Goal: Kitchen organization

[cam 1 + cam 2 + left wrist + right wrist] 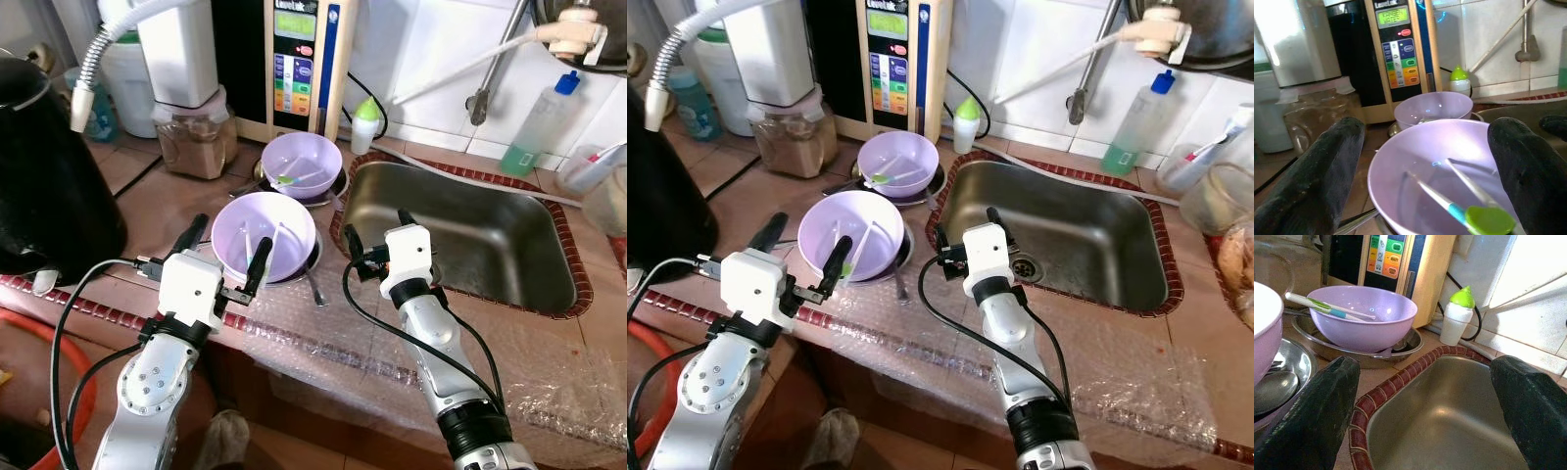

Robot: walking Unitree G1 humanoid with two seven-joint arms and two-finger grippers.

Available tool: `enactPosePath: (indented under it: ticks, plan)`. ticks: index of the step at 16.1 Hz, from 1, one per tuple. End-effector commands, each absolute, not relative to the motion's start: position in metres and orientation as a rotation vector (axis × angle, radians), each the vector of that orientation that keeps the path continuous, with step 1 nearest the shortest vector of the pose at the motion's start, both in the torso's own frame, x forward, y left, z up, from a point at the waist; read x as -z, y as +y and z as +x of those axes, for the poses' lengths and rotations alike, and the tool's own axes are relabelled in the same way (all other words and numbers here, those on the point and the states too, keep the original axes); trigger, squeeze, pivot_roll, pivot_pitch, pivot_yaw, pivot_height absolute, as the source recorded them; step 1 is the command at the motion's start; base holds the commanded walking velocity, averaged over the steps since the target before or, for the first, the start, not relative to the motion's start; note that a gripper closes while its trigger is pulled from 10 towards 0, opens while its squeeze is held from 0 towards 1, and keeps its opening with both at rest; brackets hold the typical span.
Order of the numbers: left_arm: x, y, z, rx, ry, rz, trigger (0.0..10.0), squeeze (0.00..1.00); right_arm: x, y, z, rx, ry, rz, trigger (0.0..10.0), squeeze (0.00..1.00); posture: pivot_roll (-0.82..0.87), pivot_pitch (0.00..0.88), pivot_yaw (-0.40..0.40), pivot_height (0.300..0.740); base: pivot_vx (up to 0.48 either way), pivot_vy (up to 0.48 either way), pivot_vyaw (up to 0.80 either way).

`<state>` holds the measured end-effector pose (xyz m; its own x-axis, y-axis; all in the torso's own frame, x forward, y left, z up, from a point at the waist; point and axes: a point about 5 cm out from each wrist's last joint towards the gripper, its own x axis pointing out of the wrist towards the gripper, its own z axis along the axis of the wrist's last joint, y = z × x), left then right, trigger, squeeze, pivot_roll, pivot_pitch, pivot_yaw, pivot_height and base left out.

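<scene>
Left gripper [227, 257]: fingers spread wide, holding nothing, lined up on the near bowl [265, 235] just left of the sink [460, 245], likely sizing up the rim.
Right gripper [375, 231]: fingers wide apart, empty, hovering at the sink's near-left corner, probably waiting.
Far bowl [302, 164]: beside the sink's far-left corner, on a steel plate, utensils inside.
Hard to tell: whether the near bowl's sticks are chopsticks or a spoon; the spoon [1273, 389] beneath is half hidden.

Home kitchen, steel sink [490, 245], tiled counter [157, 211]

Tiled counter [147, 211] with purple bowls [265, 235], sink [460, 235].
</scene>
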<state>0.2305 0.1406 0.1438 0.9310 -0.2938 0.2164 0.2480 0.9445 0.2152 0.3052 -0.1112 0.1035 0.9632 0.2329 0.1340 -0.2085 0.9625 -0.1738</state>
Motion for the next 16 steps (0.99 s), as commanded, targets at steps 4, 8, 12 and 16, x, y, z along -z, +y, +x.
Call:
enactPosePath:
  ticks: [4,8,12,16]
  plan:
    - [-0.1468,0.1346,0.2326,0.294,-0.262,0.188,10.0,0.0,-0.1051,-0.1143,0.3082,-0.215,-0.152,-0.162,10.0,0.0,0.08,0.0,-0.048,0.74,0.0,0.0,-0.48]
    - [-0.1481,0.1355,0.2333,0.292,-0.268,0.197,10.0,0.0,-0.1042,-0.1149,0.3082,-0.211,-0.148,-0.162,10.0,0.0,0.08,0.0,-0.044,0.74,0.0,-0.293,0.0]
    - [-0.149,0.1359,0.2333,0.29,-0.27,0.201,10.0,0.0,-0.1042,-0.1143,0.3084,-0.212,-0.149,-0.163,10.0,0.0,0.08,0.0,-0.042,0.74,0.0,-0.368,0.0]
    - [-0.151,0.138,0.2324,0.279,-0.278,0.205,10.0,0.0,-0.1038,-0.1137,0.3087,-0.214,-0.148,-0.164,10.0,0.0,0.08,0.0,-0.042,0.74,0.0,-0.227,0.0]
